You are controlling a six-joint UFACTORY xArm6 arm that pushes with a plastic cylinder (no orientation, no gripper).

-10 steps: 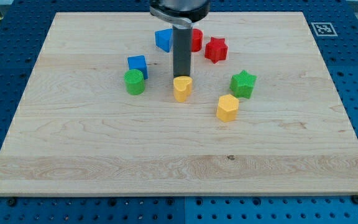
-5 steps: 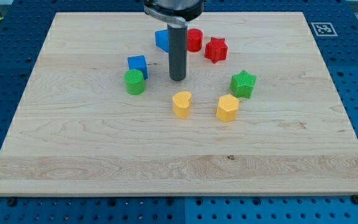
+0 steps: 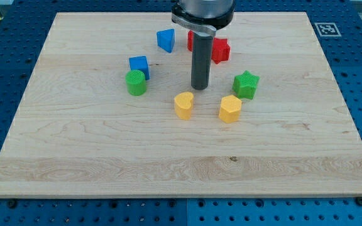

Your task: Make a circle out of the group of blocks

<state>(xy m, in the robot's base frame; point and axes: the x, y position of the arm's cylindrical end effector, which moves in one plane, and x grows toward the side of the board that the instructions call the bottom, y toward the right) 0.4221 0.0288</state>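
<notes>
The tip is positioned above-right of the yellow heart block, inside the ring being formed; no jaws are fitted.

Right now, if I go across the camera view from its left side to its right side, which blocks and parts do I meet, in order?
Green cylinder → blue cube → blue block near the top → yellow heart block → my tip → red star block → yellow hexagonal block → green star block. A red block behind the rod is left out.
</notes>
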